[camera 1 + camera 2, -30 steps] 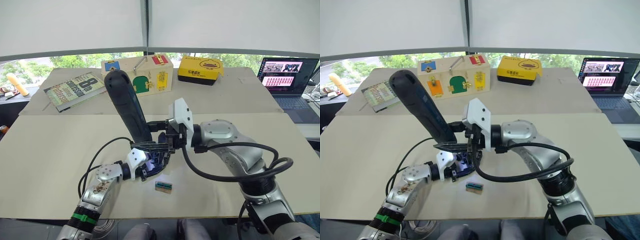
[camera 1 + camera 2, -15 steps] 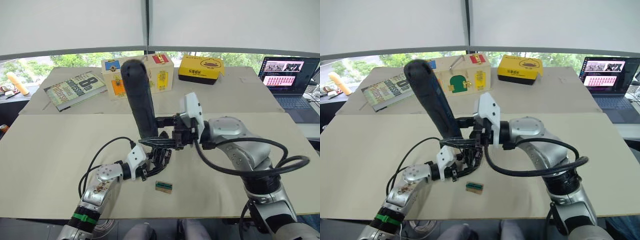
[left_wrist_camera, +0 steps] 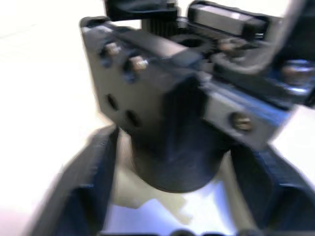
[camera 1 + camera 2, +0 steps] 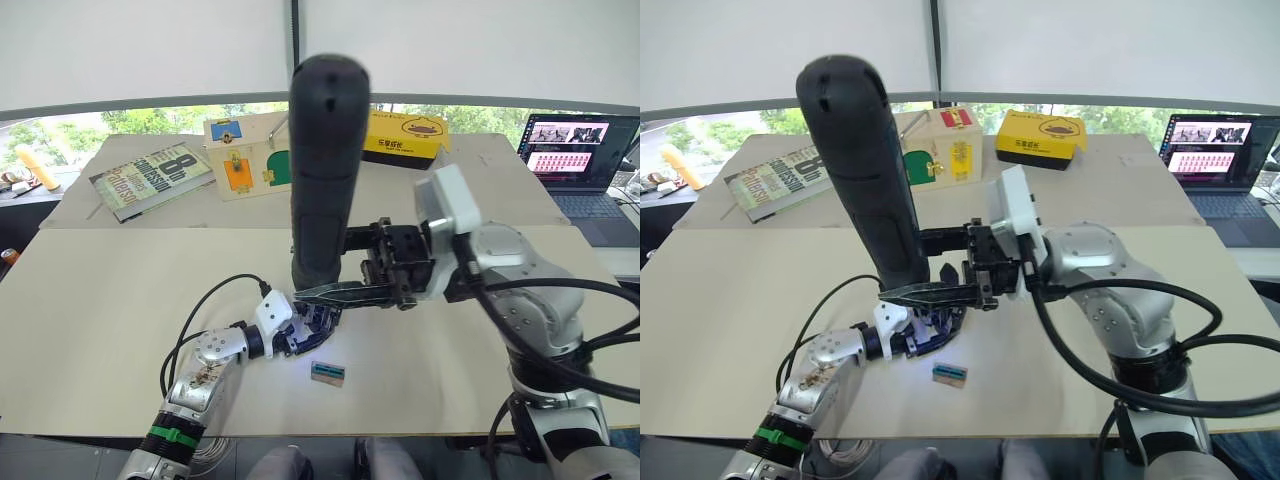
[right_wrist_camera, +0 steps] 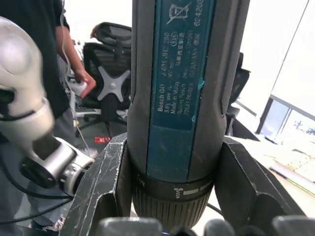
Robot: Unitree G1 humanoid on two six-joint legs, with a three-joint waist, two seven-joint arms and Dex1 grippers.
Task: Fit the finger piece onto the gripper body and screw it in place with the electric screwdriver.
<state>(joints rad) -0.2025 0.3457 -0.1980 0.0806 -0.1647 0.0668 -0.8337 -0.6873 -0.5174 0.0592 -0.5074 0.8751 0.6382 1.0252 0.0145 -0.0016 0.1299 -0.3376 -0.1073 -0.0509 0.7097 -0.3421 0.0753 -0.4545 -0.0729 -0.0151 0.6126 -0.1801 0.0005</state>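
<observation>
Jaws of the right gripper (image 4: 318, 293) pinch the thick dark cylindrical electric screwdriver (image 4: 324, 170), held upright; the left gripper (image 4: 298, 334) stands open around the chunky black gripper body (image 3: 172, 118) on the beige table (image 4: 100, 300).

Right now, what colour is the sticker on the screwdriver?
Teal blue, on the dark grey screwdriver; the right wrist view shows it best.

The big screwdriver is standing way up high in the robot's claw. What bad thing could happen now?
The electric screwdriver is tall and the right gripper grips it only near its lower end, so it might tilt or slip in the grip. The left gripper stands open around the gripper body low on the table; a hard push might shift it. The small green block lies close and might get knocked.
</observation>
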